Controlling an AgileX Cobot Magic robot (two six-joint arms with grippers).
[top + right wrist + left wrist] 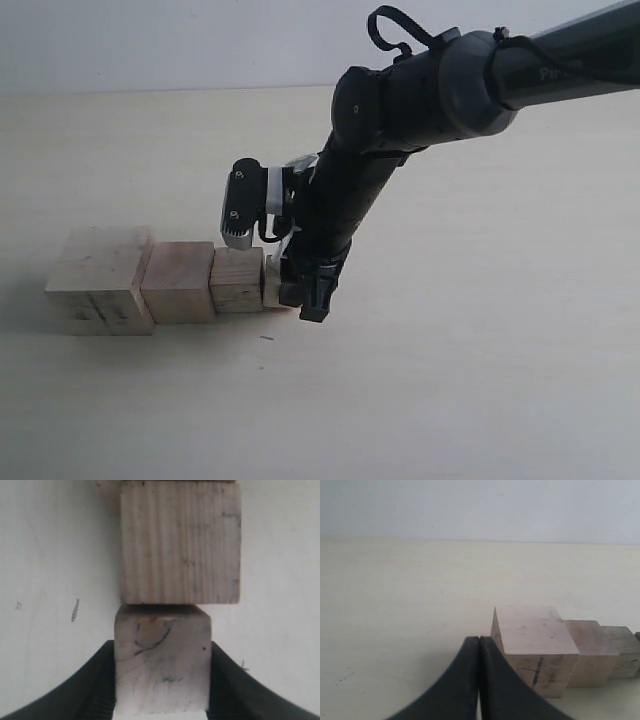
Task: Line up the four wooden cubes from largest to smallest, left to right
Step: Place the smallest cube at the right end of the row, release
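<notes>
The four wooden cubes stand in a row on the tabletop. The largest cube (pixel 100 275) (pixel 535 635) is at the left, followed by the second cube (pixel 180 280) (pixel 590 647) and the third cube (pixel 237 280) (pixel 622 647) (pixel 180 542). The smallest cube (pixel 271 288) (pixel 161 665) touches the third cube's right side, mostly hidden in the exterior view. My right gripper (pixel 292 290) (pixel 161 647) is shut on it, a finger against each side. My left gripper (pixel 479 639) is shut with nothing in it, well above the tabletop, and is out of the exterior view.
The pale tabletop (pixel 480 380) runs bare around the row, to a light wall at the back. My right arm (pixel 420 90) slants in from the upper right, over the row's right end.
</notes>
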